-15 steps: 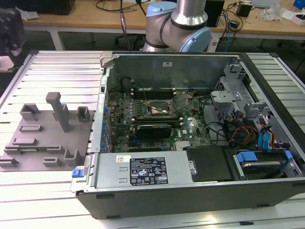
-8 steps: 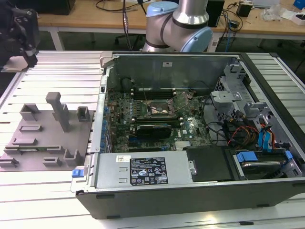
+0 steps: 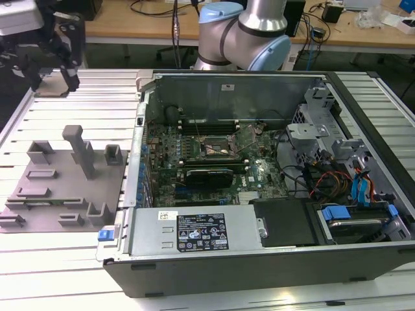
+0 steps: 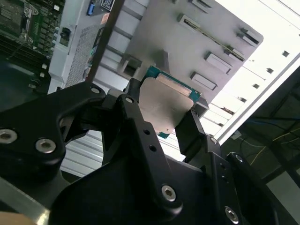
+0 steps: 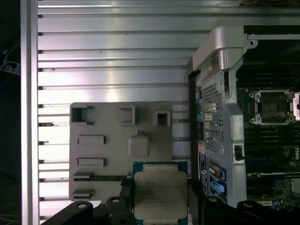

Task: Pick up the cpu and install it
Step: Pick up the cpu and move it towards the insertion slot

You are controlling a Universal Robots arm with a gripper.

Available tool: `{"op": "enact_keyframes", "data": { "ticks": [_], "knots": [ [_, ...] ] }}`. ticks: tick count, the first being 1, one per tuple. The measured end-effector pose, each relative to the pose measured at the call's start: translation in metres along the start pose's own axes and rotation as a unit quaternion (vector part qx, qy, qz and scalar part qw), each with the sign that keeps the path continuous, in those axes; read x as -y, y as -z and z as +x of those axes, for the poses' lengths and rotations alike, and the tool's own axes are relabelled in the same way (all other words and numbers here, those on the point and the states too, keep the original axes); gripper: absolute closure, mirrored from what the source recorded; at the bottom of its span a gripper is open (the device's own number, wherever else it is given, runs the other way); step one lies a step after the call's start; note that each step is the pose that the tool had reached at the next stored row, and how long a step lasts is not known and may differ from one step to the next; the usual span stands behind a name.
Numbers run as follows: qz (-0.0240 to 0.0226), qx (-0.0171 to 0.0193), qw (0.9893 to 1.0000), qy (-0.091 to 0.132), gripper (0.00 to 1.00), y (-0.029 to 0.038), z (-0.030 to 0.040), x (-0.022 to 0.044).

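While our tool [image 5: 160, 202] clamps the cpu [image 5: 161, 187] flat, clear of the grey tray [image 5: 112, 154], we see the socket [image 5: 272, 107] well apart, beyond the case wall [image 5: 220, 93].

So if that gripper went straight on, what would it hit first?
Probably the grey tray: the gripper, shut on the cpu, points at it in both wrist views, though depth is unclear.

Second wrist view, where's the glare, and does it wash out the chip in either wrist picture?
In the second wrist view the table blows out to white but the chip is evenly lit; in the first wrist view the table slats show bright bands and the chip is glare-free.
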State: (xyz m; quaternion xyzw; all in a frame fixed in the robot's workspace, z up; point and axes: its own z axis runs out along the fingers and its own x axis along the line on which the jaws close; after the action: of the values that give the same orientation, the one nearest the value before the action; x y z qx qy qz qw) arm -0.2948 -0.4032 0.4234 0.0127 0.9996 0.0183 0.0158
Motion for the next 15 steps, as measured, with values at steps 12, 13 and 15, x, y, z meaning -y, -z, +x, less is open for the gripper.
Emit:
{"op": "enact_keyframes", "data": {
  "ticks": [12, 13, 15],
  "knots": [
    [0.0, 0.0, 1.0, 0.0, 0.45, -0.0017, -0.0516, -0.0012],
    [0.0, 0.0, 1.0, 0.0, 0.45, -0.0019, -0.0586, -0.0015],
    [-0.0001, 0.0, 1.0, 0.0, 0.45, -0.0021, -0.0654, -0.0017]
  ]
}}
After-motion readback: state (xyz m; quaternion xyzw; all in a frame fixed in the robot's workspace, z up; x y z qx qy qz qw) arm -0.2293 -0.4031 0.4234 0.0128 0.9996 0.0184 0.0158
